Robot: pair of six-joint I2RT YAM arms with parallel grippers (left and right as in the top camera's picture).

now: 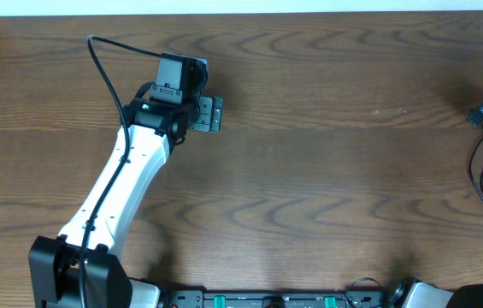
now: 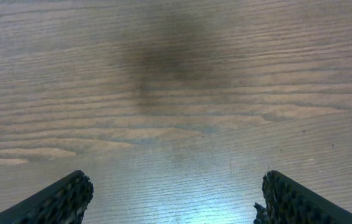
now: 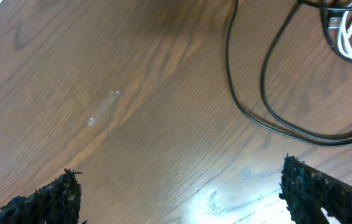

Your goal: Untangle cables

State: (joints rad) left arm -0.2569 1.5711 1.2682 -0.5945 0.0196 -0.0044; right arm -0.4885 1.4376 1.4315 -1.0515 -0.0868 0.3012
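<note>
The right claw (image 3: 179,173) is spread wide over bare desk (image 3: 119,74), holding and touching nothing. The black cord (image 3: 228,59) lies ahead and to the right of it, its double loop running down from the far edge and then bending right, and the white cord (image 3: 349,43) is bunched at the far right corner. The left claw (image 2: 176,183), likewise spread and empty, sees only bare wood, so the right arm is judged nearer.
</note>
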